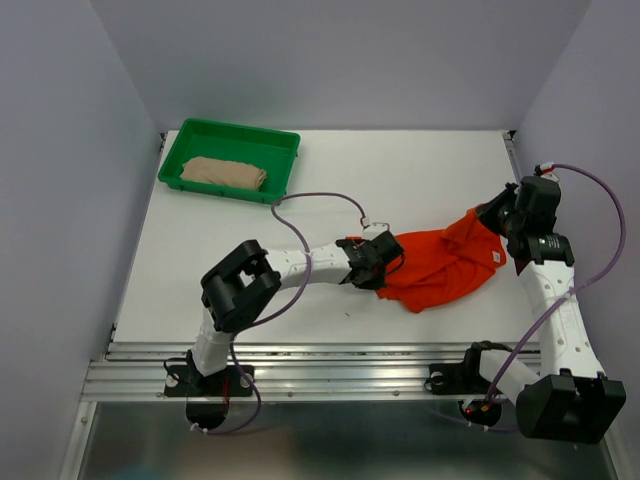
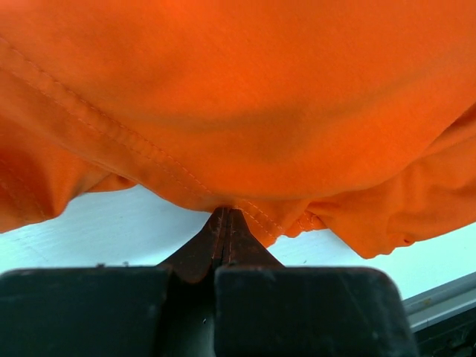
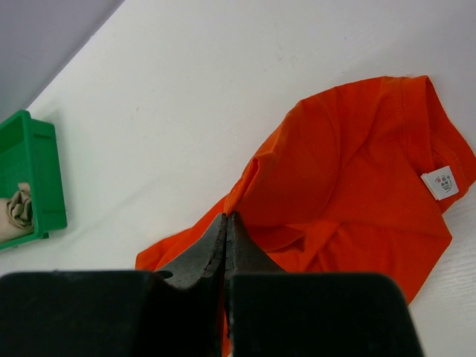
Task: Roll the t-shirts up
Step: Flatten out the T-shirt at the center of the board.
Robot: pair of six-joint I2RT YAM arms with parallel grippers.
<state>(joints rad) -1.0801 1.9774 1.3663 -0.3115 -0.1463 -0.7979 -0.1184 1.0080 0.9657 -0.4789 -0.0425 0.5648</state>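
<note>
Across the white worktop [image 1: 420,180], the orange-red t-shirt [image 1: 445,265] is lying crumpled right of centre; the far-left green tray [image 1: 215,140] is holding the beige t-shirt [image 1: 224,173]. Closed tight, the left claw [image 2: 225,217] is pinching its hem and the right claw [image 3: 225,219] an edge; drawing them apart evenly should flatten it for rolling.

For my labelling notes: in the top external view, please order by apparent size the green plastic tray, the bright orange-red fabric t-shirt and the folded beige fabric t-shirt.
1-2. Green plastic tray and bright orange-red fabric t-shirt: about alike, not ranked.
3. Beige fabric t-shirt in the tray: clearly smallest.
</note>
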